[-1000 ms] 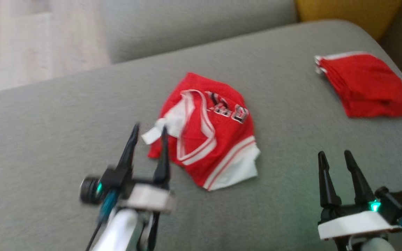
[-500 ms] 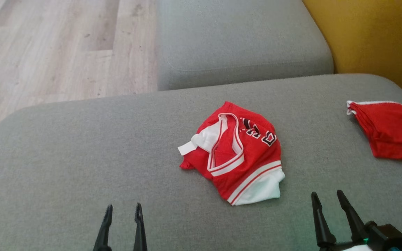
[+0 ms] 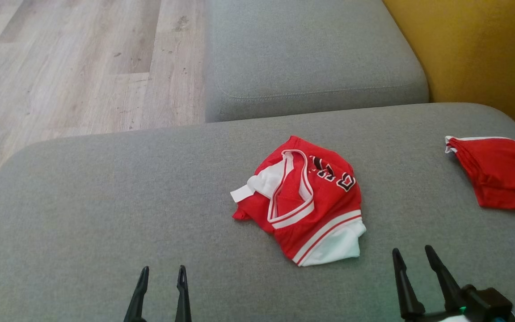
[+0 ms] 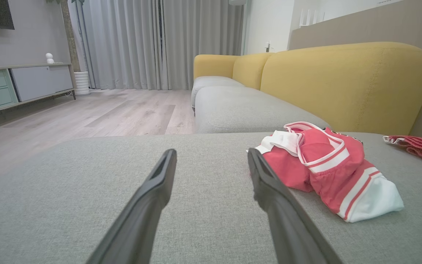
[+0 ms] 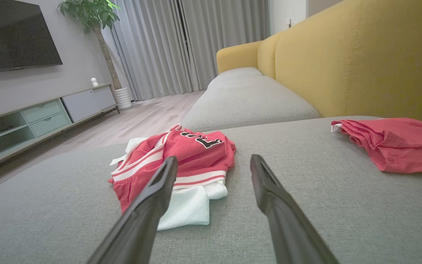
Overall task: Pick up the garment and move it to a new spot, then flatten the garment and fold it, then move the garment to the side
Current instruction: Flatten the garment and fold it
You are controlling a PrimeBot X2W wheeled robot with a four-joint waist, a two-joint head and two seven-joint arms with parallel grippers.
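The garment (image 3: pixel 309 201) is a crumpled red jersey with white trim and black lettering, lying in a heap on the grey sofa cushion (image 3: pixel 105 214). It also lies right of the fingers in the left wrist view (image 4: pixel 328 168) and left of centre in the right wrist view (image 5: pixel 181 161). My left gripper (image 3: pixel 162 272) stands open at the bottom edge, well to the garment's lower left. My right gripper (image 3: pixel 413 254) stands open at the lower right, just past the garment's white corner. Both are empty and apart from the cloth.
A second red garment (image 3: pixel 499 174), folded, lies at the cushion's right edge. Another grey seat cushion (image 3: pixel 311 58) sits behind, with the yellow sofa back (image 3: pixel 472 53) to the right. Wood floor (image 3: pixel 61 67) lies beyond the cushion's left and far edges.
The head camera has tilted up, so floor and rear cushion came into view. My left gripper has drawn back from beside the garment's white collar to the bottom edge. The garment lies unchanged.
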